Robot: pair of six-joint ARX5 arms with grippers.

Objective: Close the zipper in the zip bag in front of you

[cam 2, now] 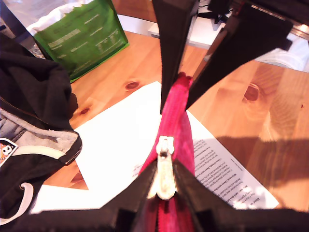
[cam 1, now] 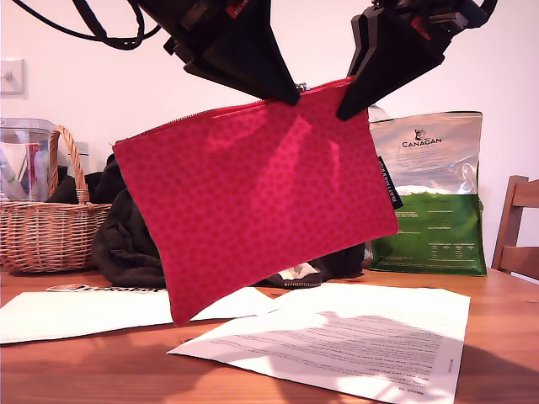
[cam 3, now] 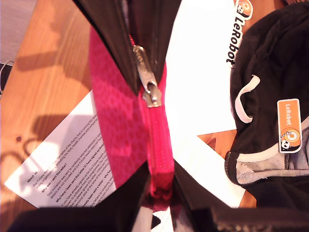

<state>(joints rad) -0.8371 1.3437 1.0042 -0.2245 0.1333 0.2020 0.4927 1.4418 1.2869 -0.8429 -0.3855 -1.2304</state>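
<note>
The red-pink zip bag (cam 1: pixel 253 202) hangs tilted in the air above the table, its lower corner close to the papers. The zipper (cam 1: pixel 202 114) runs along its upper edge. My first gripper (cam 1: pixel 293 94) (cam 2: pixel 165 166), on the exterior view's left, is shut on the silver pull tab (cam 2: pixel 165 181) of the slider (cam 2: pixel 164 147) (cam 3: pixel 153 94). My second gripper (cam 1: pixel 345 108) (cam 3: pixel 159 179), on the exterior view's right, is shut on the bag's top edge near the black side tag (cam 1: pixel 389 181). A short taut stretch of zip (cam 3: pixel 161 145) spans the two grippers.
Printed sheets (cam 1: pixel 337 337) lie on the wooden table (cam 1: pixel 84 370) under the bag. Behind it sit a black hoodie (cam 1: pixel 126 244), a wicker basket (cam 1: pixel 42 236) at the exterior view's left and a green-and-silver Canagan bag (cam 1: pixel 434 219) at its right. A chair (cam 1: pixel 518 227) stands at the right edge.
</note>
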